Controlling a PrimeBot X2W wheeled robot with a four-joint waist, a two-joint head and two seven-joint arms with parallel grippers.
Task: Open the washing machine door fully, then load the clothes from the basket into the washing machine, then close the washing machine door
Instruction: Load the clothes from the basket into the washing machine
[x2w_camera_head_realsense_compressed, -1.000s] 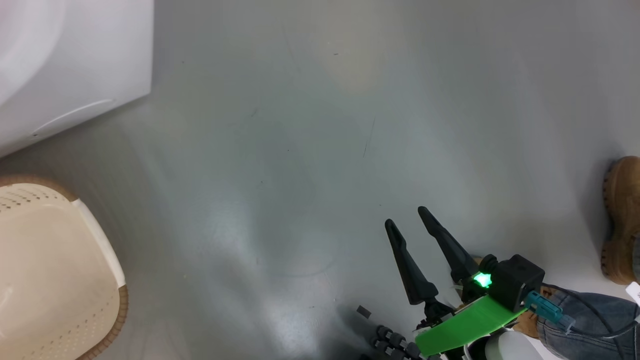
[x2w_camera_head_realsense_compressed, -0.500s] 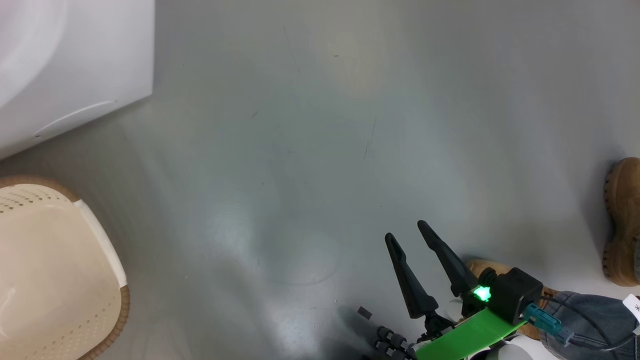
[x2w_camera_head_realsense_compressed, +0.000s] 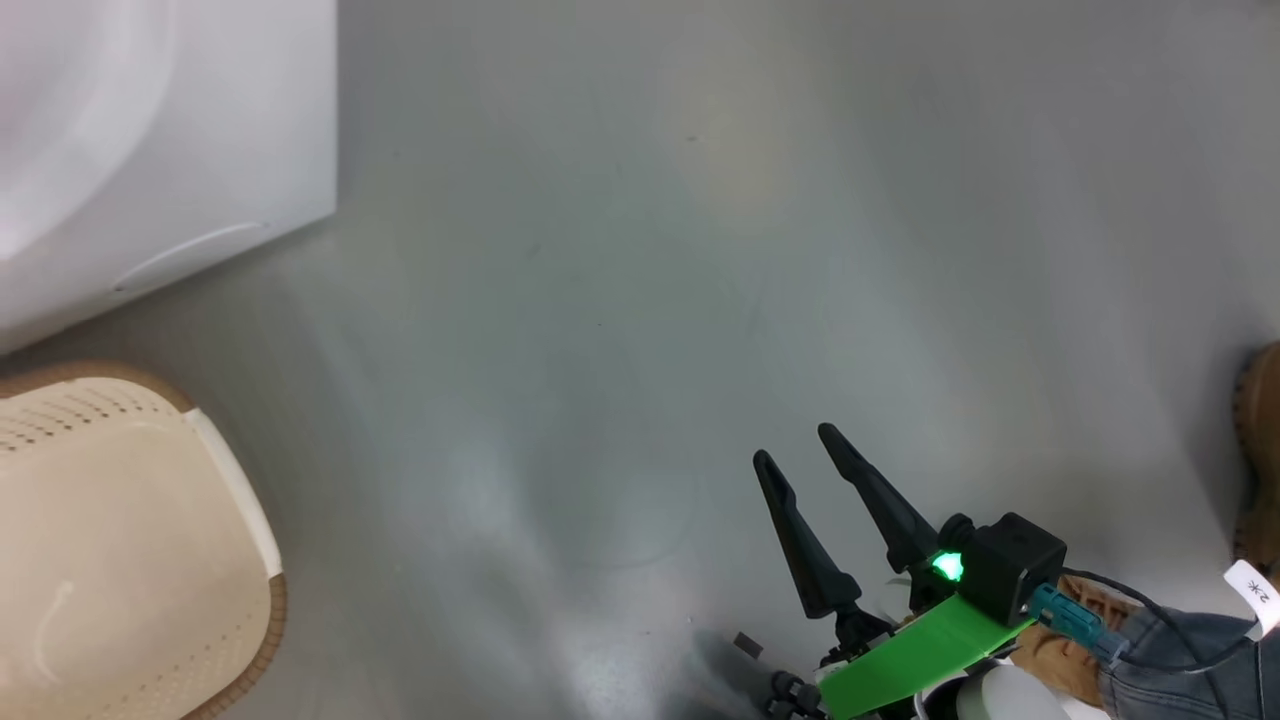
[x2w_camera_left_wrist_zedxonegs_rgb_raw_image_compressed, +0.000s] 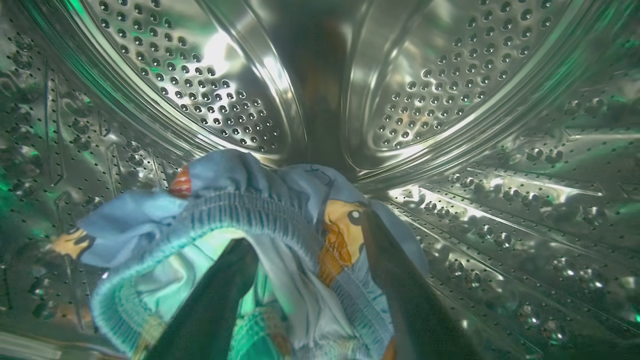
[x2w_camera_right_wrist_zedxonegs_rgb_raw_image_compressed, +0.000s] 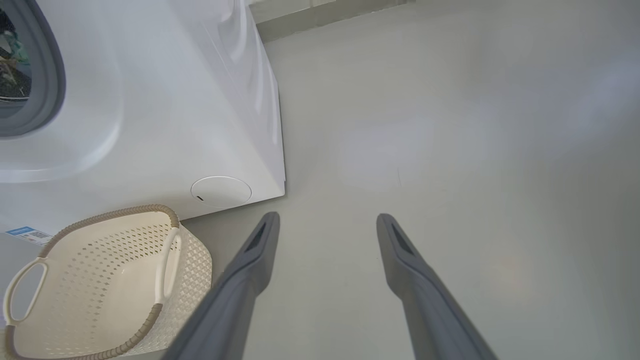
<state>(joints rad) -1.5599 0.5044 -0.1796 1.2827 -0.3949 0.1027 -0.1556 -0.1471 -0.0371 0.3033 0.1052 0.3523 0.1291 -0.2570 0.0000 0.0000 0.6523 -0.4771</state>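
In the left wrist view I look into the perforated steel drum (x2w_camera_left_wrist_zedxonegs_rgb_raw_image_compressed: 210, 100) of the washing machine (x2w_camera_head_realsense_compressed: 150, 150). The clothes (x2w_camera_left_wrist_zedxonegs_rgb_raw_image_compressed: 260, 215), light blue with orange-brown figures, lie on the drum floor, draped over and between the spread fingers of my left gripper (x2w_camera_left_wrist_zedxonegs_rgb_raw_image_compressed: 307, 230), which is open. The cream basket (x2w_camera_head_realsense_compressed: 272, 620) stands on the floor in front of the machine (x2w_camera_right_wrist_zedxonegs_rgb_raw_image_compressed: 175, 100); what shows of the basket (x2w_camera_right_wrist_zedxonegs_rgb_raw_image_compressed: 115, 212) is empty. My right gripper (x2w_camera_head_realsense_compressed: 792, 442) hangs open over bare floor, right of the basket, its fingers (x2w_camera_right_wrist_zedxonegs_rgb_raw_image_compressed: 260, 250) holding nothing. The washing machine door is out of view.
The grey gasket (x2w_camera_right_wrist_zedxonegs_rgb_raw_image_compressed: 50, 75) rings the machine's opening. A round cover (x2w_camera_right_wrist_zedxonegs_rgb_raw_image_compressed: 220, 191) and a blue label (x2w_camera_right_wrist_zedxonegs_rgb_raw_image_compressed: 22, 232) mark its base. A person's brown shoe (x2w_camera_head_realsense_compressed: 1262, 450) and a jeans leg (x2w_camera_head_realsense_compressed: 1180, 670) are at the right, close to my right arm.
The whole head picture has shifted a little to the right and down, so the camera moved. My right gripper stays open in about the same spot.
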